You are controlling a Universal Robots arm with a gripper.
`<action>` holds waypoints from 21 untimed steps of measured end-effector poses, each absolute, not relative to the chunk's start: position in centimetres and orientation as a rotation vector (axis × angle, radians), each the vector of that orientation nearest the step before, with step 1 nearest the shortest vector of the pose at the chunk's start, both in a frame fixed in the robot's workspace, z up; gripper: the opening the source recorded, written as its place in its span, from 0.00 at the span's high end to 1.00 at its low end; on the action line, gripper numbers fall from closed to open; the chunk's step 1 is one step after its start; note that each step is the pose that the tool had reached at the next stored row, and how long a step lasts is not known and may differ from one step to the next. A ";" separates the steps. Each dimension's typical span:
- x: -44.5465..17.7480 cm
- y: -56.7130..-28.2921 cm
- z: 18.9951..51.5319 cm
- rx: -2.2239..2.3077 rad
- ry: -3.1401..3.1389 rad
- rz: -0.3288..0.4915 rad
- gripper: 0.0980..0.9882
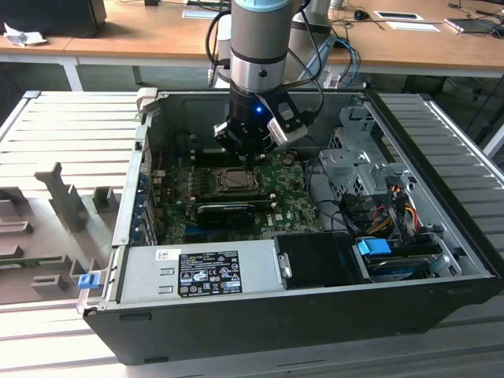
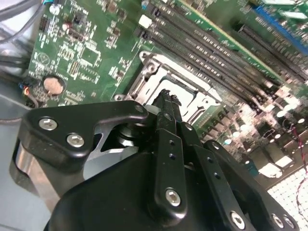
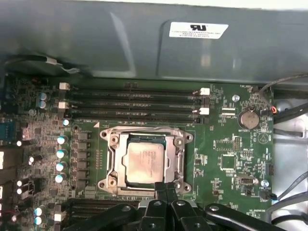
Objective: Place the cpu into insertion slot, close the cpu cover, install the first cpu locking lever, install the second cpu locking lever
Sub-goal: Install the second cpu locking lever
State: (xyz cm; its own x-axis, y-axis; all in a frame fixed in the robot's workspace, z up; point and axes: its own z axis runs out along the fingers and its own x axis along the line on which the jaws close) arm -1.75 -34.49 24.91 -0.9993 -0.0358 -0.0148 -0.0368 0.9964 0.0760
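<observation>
The cpu (image 3: 146,162), a square chip with a grey metal top, lies flat in the insertion slot (image 3: 107,136) on the green board. The cpu cover (image 3: 179,161) lies down around it, and the chip shows through its window. My gripper (image 3: 166,188) hangs just above the slot's edge with its fingers (image 2: 166,113) pressed together and nothing between them. In the exterior view the gripper (image 1: 250,163) is inside the open computer case, right over the insertion slot (image 1: 235,180). I cannot tell how the locking levers stand.
Long memory slots (image 3: 134,102) run beside the socket, and a coin battery (image 3: 249,118) sits on the board. A black expansion card (image 1: 227,213) lies in front of the socket. The power supply (image 1: 201,272), drive bay cables (image 1: 382,213) and case walls (image 3: 144,43) close in the space.
</observation>
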 end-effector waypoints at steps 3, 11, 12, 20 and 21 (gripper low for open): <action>-1.7 -35.1 24.7 -0.057 3.125 0.131 0.99; -1.7 -36.2 24.6 -0.057 3.126 0.131 0.99; -1.8 -36.2 24.6 -0.057 3.125 0.131 0.99; -2.0 -37.3 24.2 -0.058 3.126 0.134 0.99; -2.2 -37.3 24.1 -0.060 3.127 0.135 0.99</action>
